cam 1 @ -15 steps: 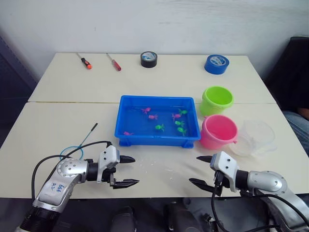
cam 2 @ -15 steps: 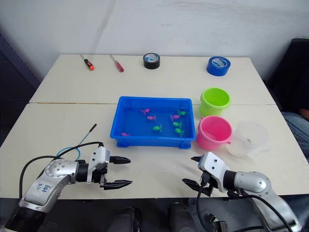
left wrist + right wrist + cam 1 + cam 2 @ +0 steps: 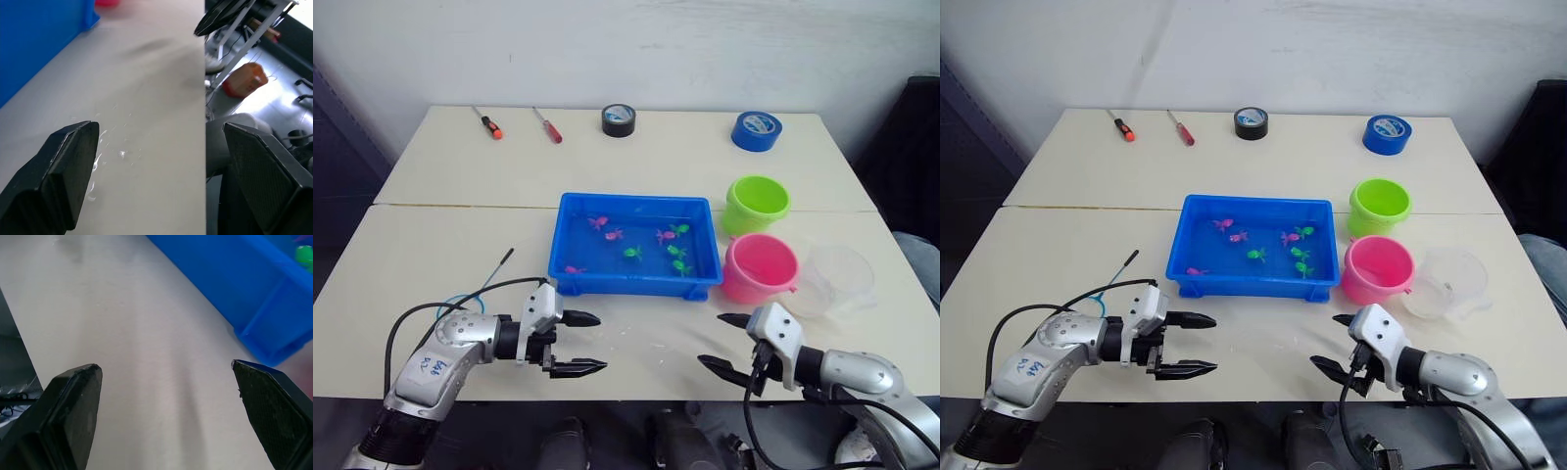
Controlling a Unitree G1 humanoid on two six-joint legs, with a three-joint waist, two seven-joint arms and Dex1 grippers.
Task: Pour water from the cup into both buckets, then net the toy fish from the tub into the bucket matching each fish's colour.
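Since the earlier frame the left gripper (image 3: 584, 344) has slid toward the table's middle, jaws still spread and empty; the right gripper (image 3: 722, 342) has barely shifted — also spread wide, holding nothing. One tub (image 3: 570, 257) sits mid-table with eight fish (image 3: 633, 252): four pink, four green. Two buckets (image 3: 760, 266) stand just right of it — green behind pink — and one cup (image 3: 840, 277) beside the pink. One net (image 3: 489, 281) lies by the left arm.
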